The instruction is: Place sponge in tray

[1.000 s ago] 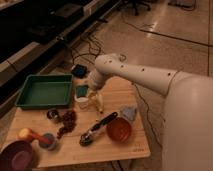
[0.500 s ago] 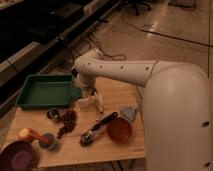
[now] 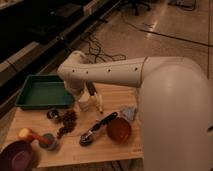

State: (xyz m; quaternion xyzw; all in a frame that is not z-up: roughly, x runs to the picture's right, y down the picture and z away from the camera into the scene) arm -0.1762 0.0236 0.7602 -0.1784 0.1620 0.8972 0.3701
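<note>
We see the pincer [image 3: 89, 103] left of the frame's centre, well above the table [image 3: 115, 95], just right of the green tray [image 3: 30, 103]. We cannot tell the sponge apart there, but the pincer is nearly closed, most likely on something.

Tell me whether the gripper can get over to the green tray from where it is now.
Probably yes. The gripper hangs over the wooden table just right of the green tray, near its right rim. Nothing stands between them, and the grapes and scoop lie nearer the camera, off that path.
</note>
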